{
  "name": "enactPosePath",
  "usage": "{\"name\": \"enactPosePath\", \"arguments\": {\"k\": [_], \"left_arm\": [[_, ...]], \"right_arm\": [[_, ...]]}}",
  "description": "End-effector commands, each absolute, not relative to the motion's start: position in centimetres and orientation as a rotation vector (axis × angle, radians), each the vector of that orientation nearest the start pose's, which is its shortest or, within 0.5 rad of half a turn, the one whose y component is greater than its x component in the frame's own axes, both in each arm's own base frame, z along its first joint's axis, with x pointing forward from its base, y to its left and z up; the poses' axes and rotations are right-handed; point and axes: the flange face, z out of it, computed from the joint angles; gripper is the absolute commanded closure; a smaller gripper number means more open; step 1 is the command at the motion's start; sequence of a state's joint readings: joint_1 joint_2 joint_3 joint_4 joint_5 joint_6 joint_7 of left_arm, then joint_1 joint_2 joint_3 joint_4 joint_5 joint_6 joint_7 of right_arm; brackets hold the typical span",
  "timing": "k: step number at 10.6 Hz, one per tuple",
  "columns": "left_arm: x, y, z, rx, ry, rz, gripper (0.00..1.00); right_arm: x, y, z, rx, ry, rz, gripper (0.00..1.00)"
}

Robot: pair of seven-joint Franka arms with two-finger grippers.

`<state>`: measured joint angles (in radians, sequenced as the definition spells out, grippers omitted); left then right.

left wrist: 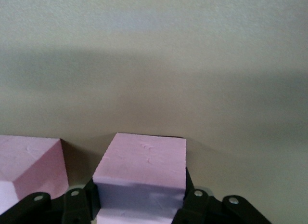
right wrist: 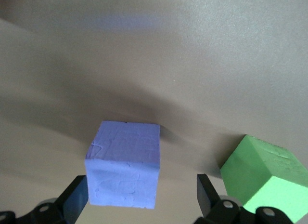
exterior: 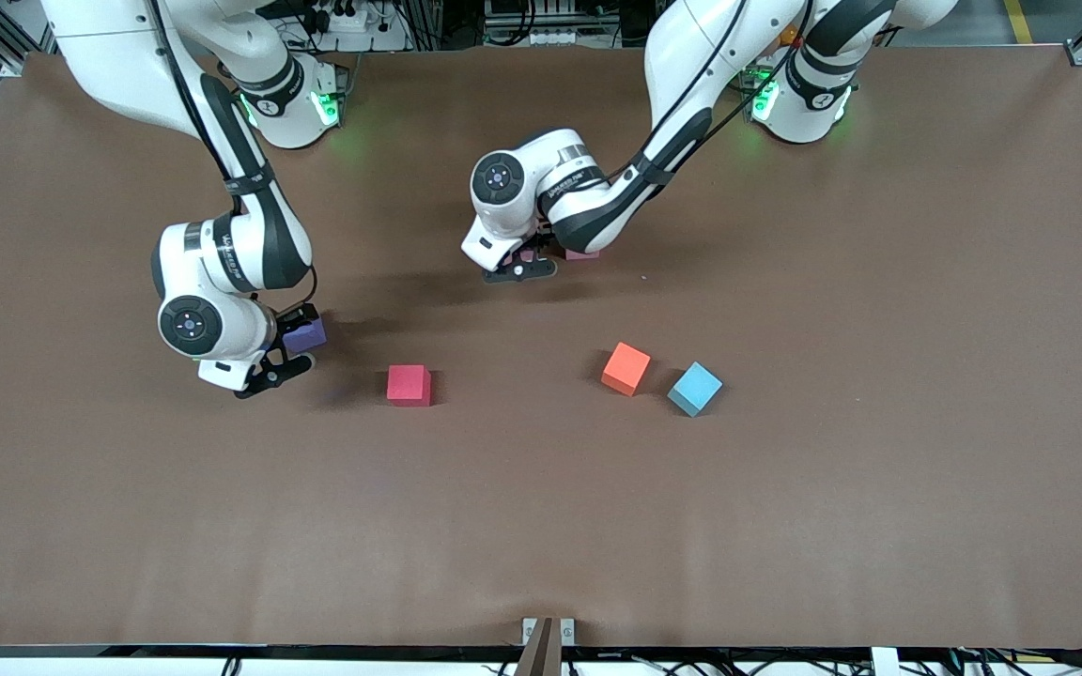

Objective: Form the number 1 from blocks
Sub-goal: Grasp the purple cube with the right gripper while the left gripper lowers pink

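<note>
1. Two matte pink foam cubes sit close: your left gripper (left wrist: 139, 207) clamps one pink cube (left wrist: 142, 173); lifting carelessly could nudge its neighbour pink cube (left wrist: 29, 166).
2. Your right gripper (right wrist: 139, 200) hangs wide around the purple foam cube (right wrist: 124, 170), near the green foam cube (right wrist: 264, 173); closing off-centre could twist it.

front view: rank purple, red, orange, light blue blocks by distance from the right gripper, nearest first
1. purple block: at the right gripper, between its open fingers.
2. red block: next along, toward the left arm's end.
3. orange block: past mid-table.
4. light blue block: beside orange, farthest.
</note>
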<state>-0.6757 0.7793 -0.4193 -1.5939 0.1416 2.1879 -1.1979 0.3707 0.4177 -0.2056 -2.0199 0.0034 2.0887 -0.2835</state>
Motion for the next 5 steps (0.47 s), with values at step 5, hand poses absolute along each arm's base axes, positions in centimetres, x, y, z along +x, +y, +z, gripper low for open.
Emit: {"name": "enactPosePath", "arguments": {"k": [5], "left_arm": [[32.8,-60.1,18.8,-3.072,-0.14,0.323,1.0]], "right_arm": [[55.7,9.7,19.6,-3.083,-0.736,0.542,0.0]]}}
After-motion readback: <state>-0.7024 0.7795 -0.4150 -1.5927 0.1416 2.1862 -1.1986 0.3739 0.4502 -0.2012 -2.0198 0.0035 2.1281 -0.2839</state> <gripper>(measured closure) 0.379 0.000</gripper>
